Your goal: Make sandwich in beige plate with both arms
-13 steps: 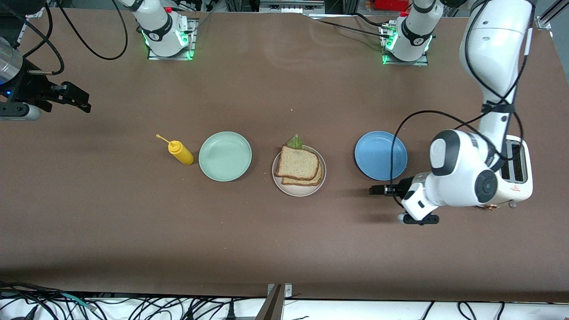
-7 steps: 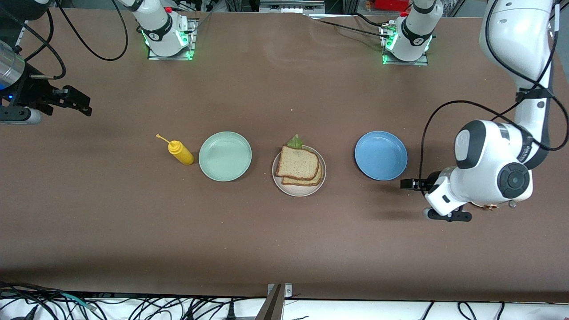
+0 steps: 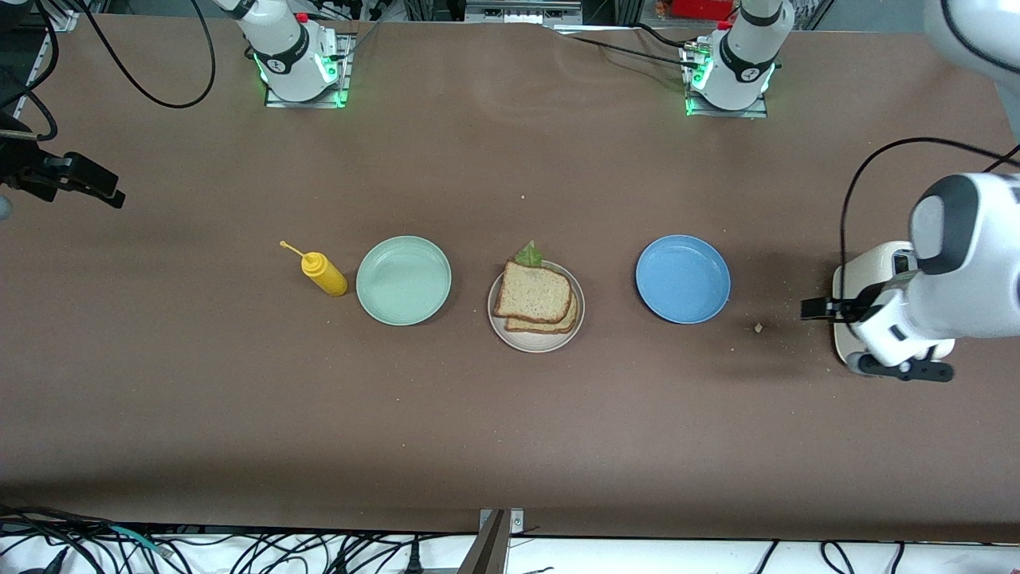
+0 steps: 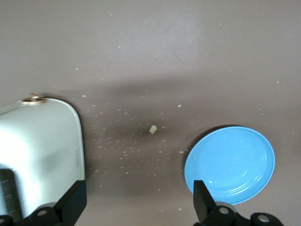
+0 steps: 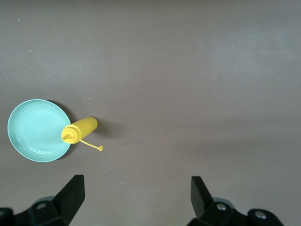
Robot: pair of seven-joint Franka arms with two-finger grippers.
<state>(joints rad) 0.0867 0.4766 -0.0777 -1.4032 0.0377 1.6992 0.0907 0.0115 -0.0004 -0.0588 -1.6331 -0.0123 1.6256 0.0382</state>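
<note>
The sandwich (image 3: 535, 297) is seen finished on the beige plate (image 3: 518, 337) at the middle of the frame: two bread slices are stacked, slightly offset, with a tip of green lettuce (image 3: 528, 254) showing at the upper edge. Over the last second both arms have been drawn away from it. The left claw (image 3: 814, 308), which was over the table just below the blue plate (image 3: 682, 278), has been carried toward the right edge of the frame and is now held over the table beside the white toaster (image 3: 853, 275), at the left arm's end; its fingers stand wide apart and nothing is held, as is shown in the left wrist view, where a crumb (image 4: 153, 129) lies between toaster and blue plate. The right claw (image 3: 105, 194) has been pulled further toward the upper left edge of the frame, also wide and empty. The mint-green plate (image 3: 403, 280) and the yellow mustard bottle (image 3: 323, 273) are left untouched and bare. From this retreat it is judged that the assembly is complete and only parking of the arms remains.
</note>
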